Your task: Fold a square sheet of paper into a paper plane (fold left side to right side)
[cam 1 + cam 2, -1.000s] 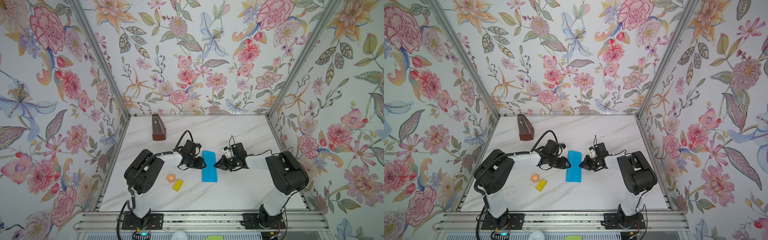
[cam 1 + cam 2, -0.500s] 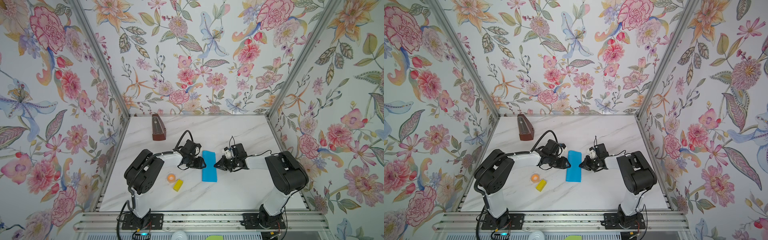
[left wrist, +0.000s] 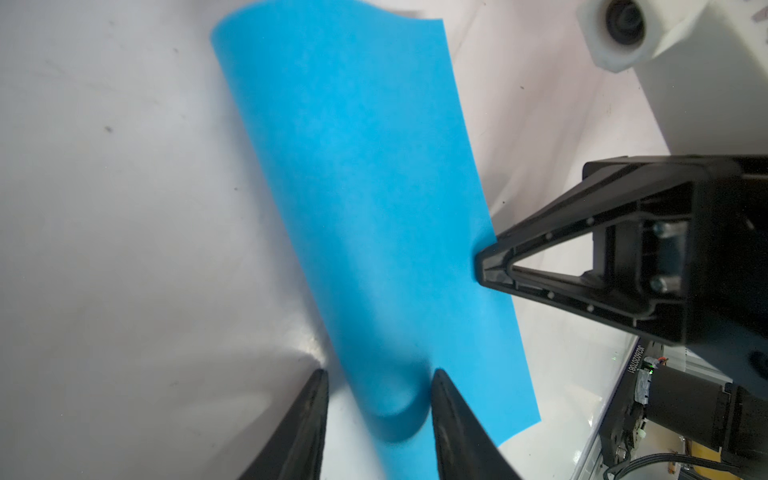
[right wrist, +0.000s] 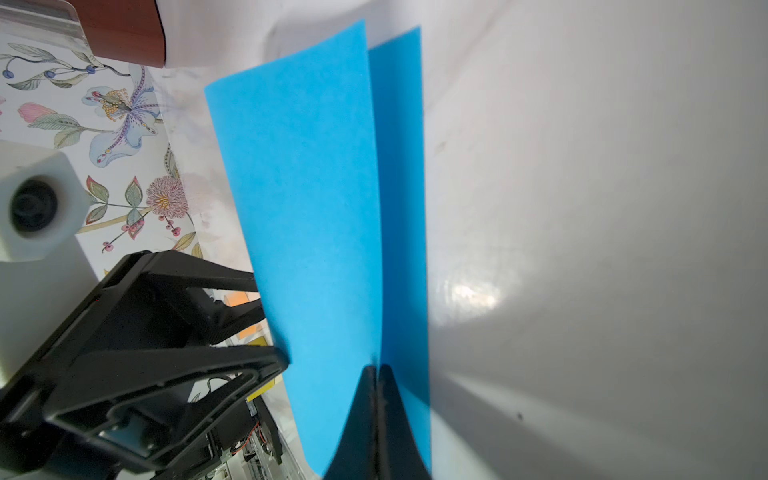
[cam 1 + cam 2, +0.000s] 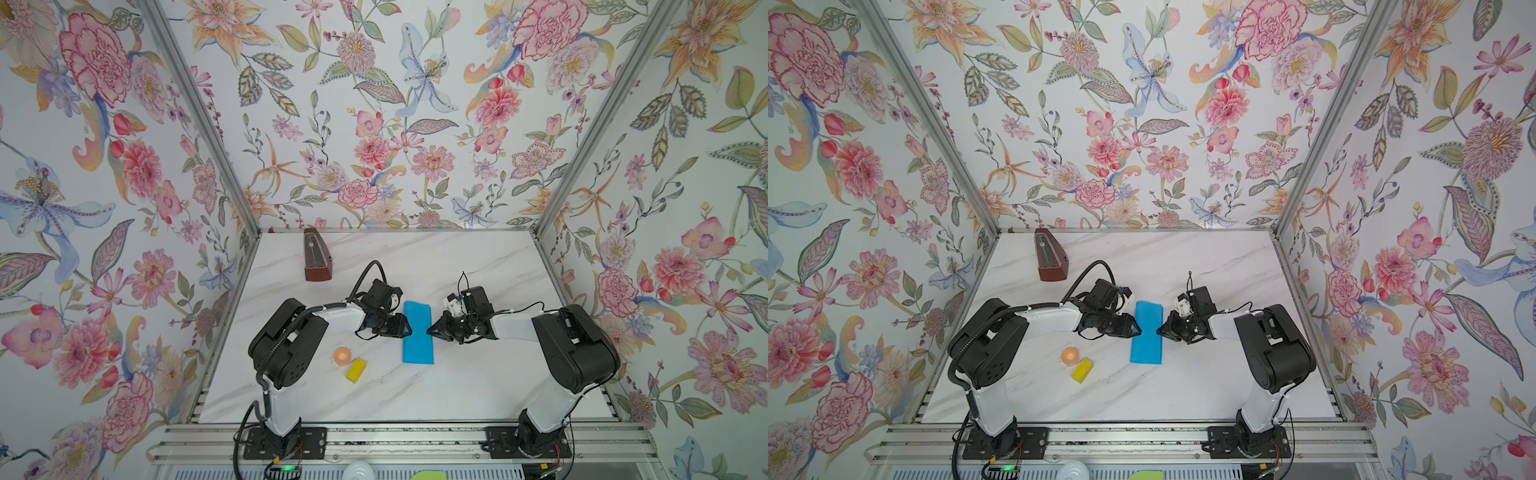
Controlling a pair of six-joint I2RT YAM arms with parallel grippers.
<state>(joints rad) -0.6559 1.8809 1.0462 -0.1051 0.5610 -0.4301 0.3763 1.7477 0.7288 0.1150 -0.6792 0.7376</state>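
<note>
Camera layout.
I get the whole table [image 5: 374, 399] from two high, distant, side-by-side eyes looking steeply down; each wrist camera sits low and close, facing the other across the square sheet of paper [image 3: 353, 187], which all four views share.

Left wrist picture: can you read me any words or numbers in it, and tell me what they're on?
A sticker on the right arm: a row of digits, too small and sideways to read surely.
The square sheet of paper: plain blue, no writing.
Nothing else has text.
</note>
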